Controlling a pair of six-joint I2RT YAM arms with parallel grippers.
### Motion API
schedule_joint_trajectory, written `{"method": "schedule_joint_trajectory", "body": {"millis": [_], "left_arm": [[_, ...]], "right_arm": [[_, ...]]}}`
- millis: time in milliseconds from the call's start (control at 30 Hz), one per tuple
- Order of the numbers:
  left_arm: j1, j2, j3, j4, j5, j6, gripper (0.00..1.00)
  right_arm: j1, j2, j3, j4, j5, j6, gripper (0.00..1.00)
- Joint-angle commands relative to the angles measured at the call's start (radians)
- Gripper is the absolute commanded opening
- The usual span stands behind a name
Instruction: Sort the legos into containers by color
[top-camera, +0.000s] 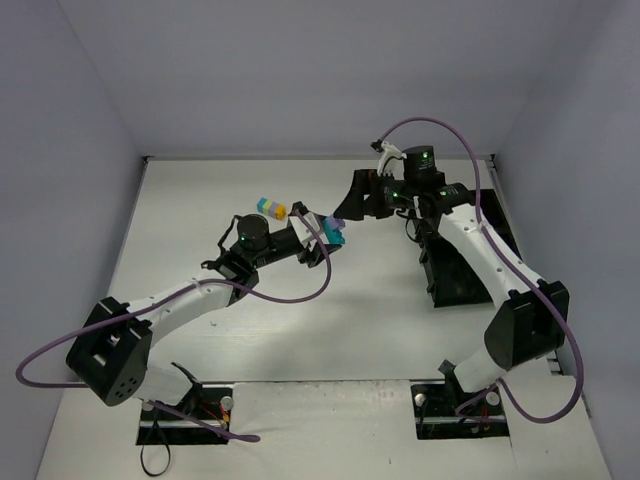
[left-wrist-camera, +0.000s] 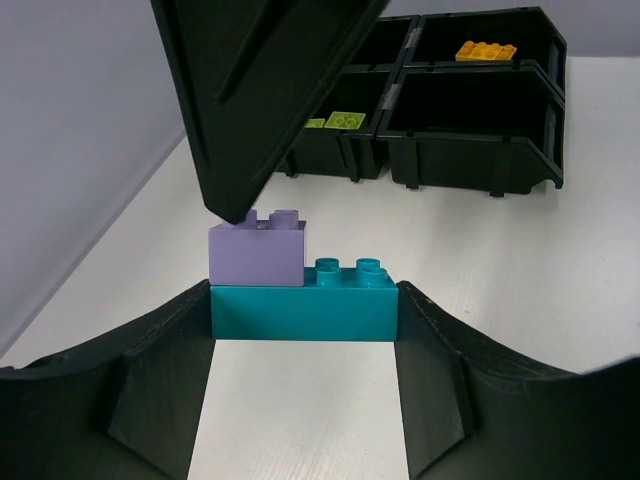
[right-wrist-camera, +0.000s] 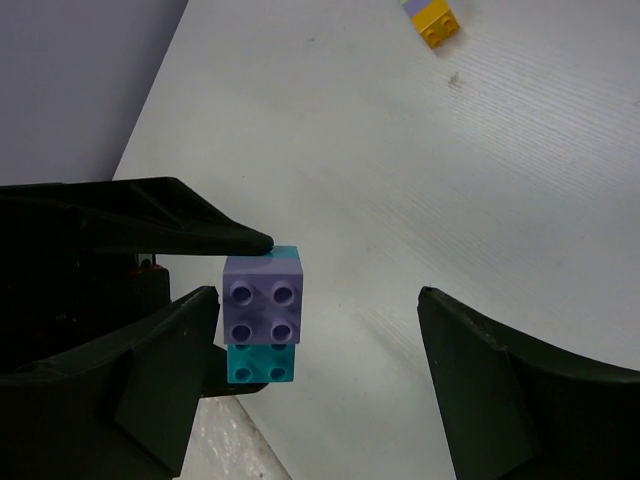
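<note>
A teal brick (left-wrist-camera: 300, 310) with a lavender brick (left-wrist-camera: 257, 252) stuck on its left half is held above the table, and my left gripper (left-wrist-camera: 303, 300) is shut on the teal brick's ends. In the top view this pair (top-camera: 336, 233) hangs at the table's middle. My right gripper (right-wrist-camera: 315, 300) stands open over the pair. Its left finger lies close beside the lavender brick (right-wrist-camera: 264, 298) and its right finger is well apart. One right finger (left-wrist-camera: 260, 90) fills the upper left wrist view. The black containers (left-wrist-camera: 470, 110) hold an orange brick (left-wrist-camera: 485, 50) and lime bricks (left-wrist-camera: 340, 121).
A small cluster of cyan, yellow and lavender bricks (top-camera: 271, 208) lies on the table behind my left gripper, also showing in the right wrist view as a yellow and lavender cluster (right-wrist-camera: 432, 20). The containers (top-camera: 455, 275) stand at the right, partly under my right arm.
</note>
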Motion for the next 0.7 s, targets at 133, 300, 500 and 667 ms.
{"method": "schedule_joint_trajectory", "body": {"millis": [133, 300, 500, 667], "left_arm": [[-0.005, -0.004, 0.071, 0.099, 0.028, 0.013, 0.00], [-0.005, 0.001, 0.070, 0.100, 0.028, 0.015, 0.00], [-0.005, 0.007, 0.073, 0.114, 0.028, 0.007, 0.00], [-0.005, 0.003, 0.064, 0.128, 0.027, 0.002, 0.00]], "right_arm": [[0.022, -0.017, -0.016, 0.063, -0.098, 0.006, 0.68], [0.028, -0.008, -0.016, 0.069, -0.127, 0.003, 0.60], [0.033, -0.002, -0.032, 0.078, -0.140, 0.006, 0.30], [0.033, 0.004, -0.038, 0.079, -0.160, 0.007, 0.08]]}}
